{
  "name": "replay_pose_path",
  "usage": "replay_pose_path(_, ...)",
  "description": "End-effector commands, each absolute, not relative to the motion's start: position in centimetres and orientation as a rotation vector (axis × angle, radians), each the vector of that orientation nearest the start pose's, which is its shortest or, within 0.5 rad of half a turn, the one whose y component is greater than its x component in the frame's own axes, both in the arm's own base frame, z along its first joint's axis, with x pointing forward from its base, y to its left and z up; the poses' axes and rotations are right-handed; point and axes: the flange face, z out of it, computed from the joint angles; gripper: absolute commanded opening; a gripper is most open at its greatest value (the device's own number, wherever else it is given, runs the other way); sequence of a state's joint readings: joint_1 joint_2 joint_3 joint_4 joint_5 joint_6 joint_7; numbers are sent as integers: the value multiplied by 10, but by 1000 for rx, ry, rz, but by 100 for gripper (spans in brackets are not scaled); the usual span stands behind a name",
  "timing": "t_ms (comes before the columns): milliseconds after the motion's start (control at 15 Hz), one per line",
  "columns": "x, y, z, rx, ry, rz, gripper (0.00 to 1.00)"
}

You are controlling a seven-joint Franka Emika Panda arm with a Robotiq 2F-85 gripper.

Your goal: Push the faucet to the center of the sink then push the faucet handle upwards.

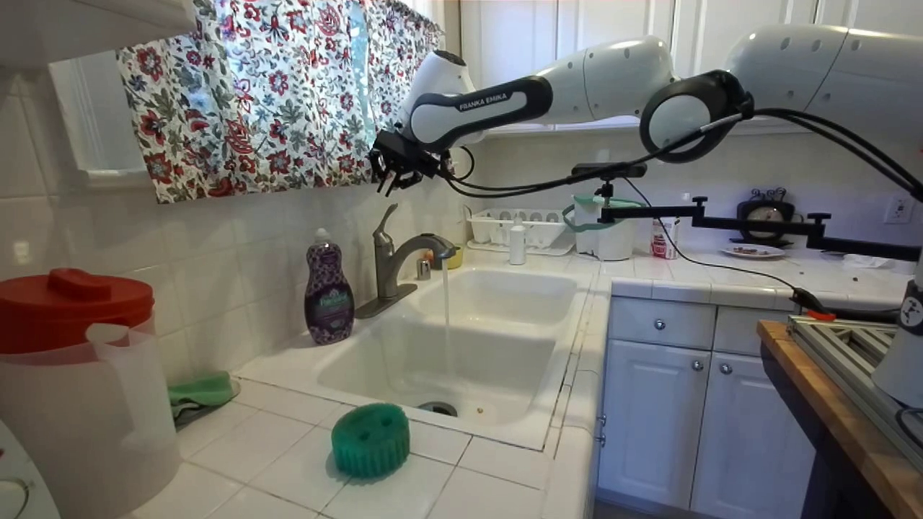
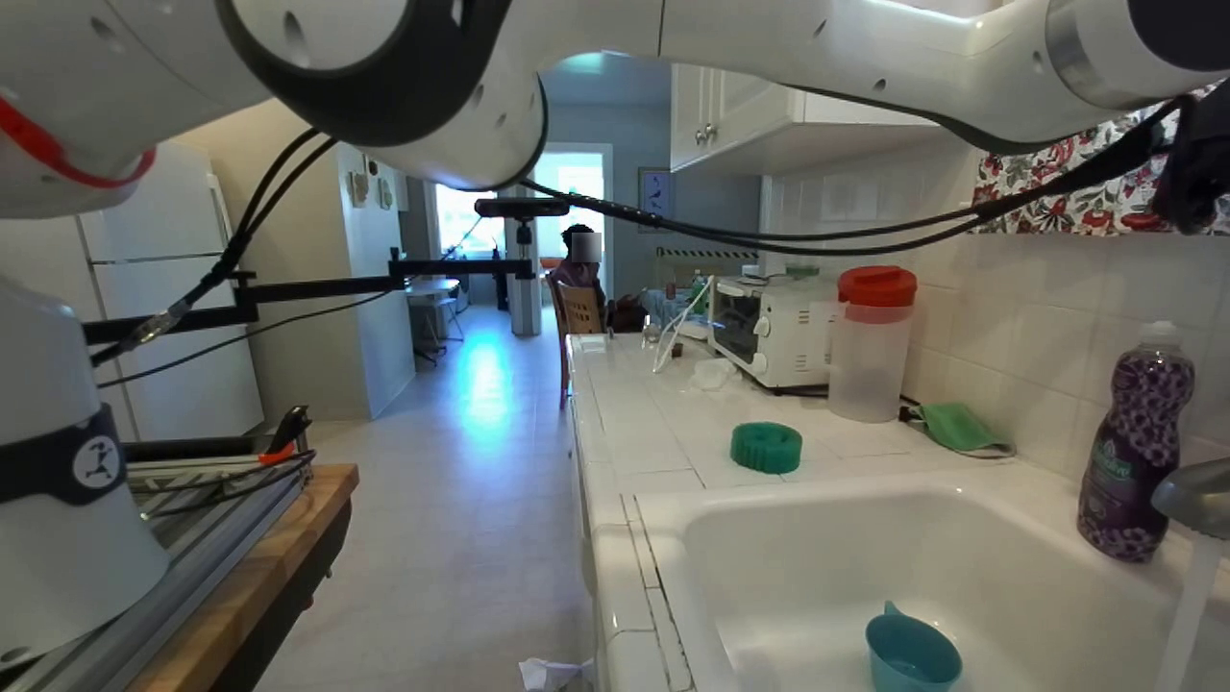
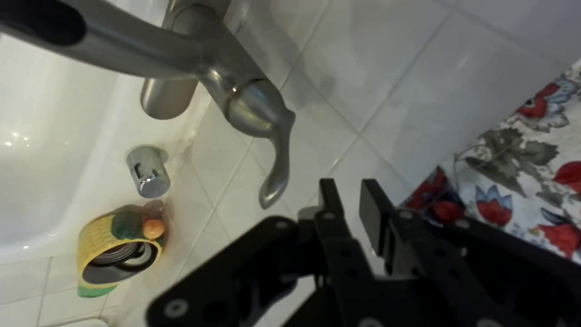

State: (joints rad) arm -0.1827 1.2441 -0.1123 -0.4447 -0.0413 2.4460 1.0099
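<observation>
The grey metal faucet (image 1: 388, 270) stands at the sink's wall side, spout out over the sink. Water runs from the spout, whose end also shows in an exterior view (image 2: 1196, 495). The faucet handle (image 1: 383, 225) points up from the tap's body; it shows large in the wrist view (image 3: 281, 154). The white sink (image 1: 505, 427) has two bowls with a divider. My gripper (image 1: 384, 186) is above the handle, in front of the curtain. In the wrist view, its fingers (image 3: 348, 186) are apart with nothing between them, beside the handle tip and not touching it.
A purple soap bottle (image 1: 329, 295) stands beside the faucet. The tiled wall and flowered curtain (image 1: 288, 108) are close to the gripper. A yellow holder (image 3: 97, 240) and metal cap (image 3: 147, 170) are near the tap. A blue cup (image 2: 911, 654) lies in the sink.
</observation>
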Motion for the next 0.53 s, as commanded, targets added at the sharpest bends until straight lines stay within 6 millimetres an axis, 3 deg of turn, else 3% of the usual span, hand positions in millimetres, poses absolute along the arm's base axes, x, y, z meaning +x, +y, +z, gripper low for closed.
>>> replay_pose_path(0,834,-168,395,-2318,1443,-938,5)
replay_pose_path(67,834,-160,400,-2315,1422,-879,0)
replay_pose_path(267,828,-143,415,-2336,1355,-673,0)
replay_pose_path(467,814,-139,424,-2404,1383,-440,0)
